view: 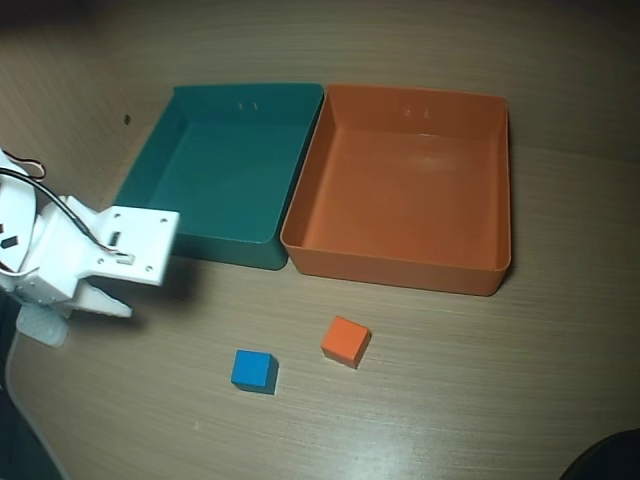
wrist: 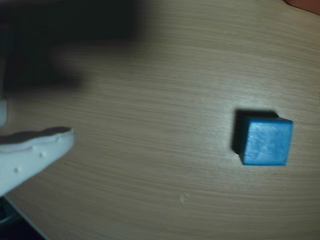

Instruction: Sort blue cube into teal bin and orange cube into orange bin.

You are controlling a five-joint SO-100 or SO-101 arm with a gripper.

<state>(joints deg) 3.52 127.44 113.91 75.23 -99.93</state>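
The blue cube [view: 253,370] lies on the wooden table in front of the bins, with the orange cube [view: 346,340] a short way to its right in the overhead view. The teal bin [view: 230,250] and the orange bin [view: 400,270] stand side by side behind them, both empty. My gripper [view: 85,315] is at the left, well clear of both cubes. In the wrist view the blue cube [wrist: 267,142] sits at the right, far from my gripper [wrist: 75,107]. The gripper stands open, with one white finger [wrist: 37,150] showing and nothing between the jaws.
The white arm body [view: 100,245] hangs over the table just left of the teal bin's front corner. Bare table [view: 450,400] lies around and in front of the cubes. An orange sliver [wrist: 306,3] shows at the wrist view's top right corner.
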